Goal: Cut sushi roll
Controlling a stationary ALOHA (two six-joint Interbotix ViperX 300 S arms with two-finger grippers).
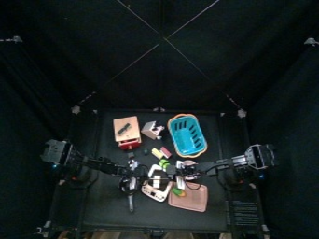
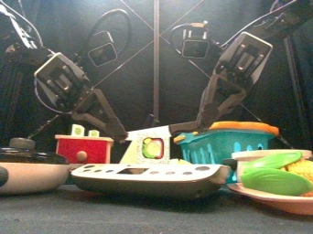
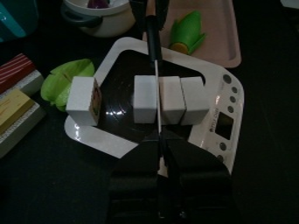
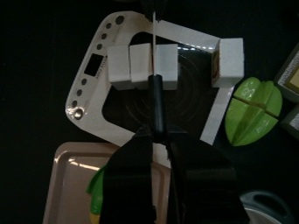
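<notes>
From above, two arms meet over the white toy cooktop [image 1: 159, 180] at the front of the bench [image 1: 100, 201], with a turquoise basket [image 1: 187, 133] and a red box [image 1: 126, 131] behind it.

From the front, the cooktop [image 2: 146, 172] carries the sushi roll [image 2: 152, 146], whose cut face shows white rice around a green and red centre; a dark pan [image 2: 27, 172] stands left and a pink tray [image 2: 275, 194] right.

In the left wrist view, the left end effector [image 3: 163, 147] is clamped on a knife [image 3: 152, 66], its blade running straight out over the roll. I count four white pieces: three side by side [image 3: 173, 97], with the blade lying across the joint between the first two, and one piece [image 3: 82, 94] set apart, with a dark wrapped side.

In the right wrist view, the right end effector [image 4: 155, 131] is closed over the knife's dark handle, the blade lying across the grouped pieces [image 4: 146, 66]; the lone piece [image 4: 229, 61] sits beside a green star fruit.
</notes>
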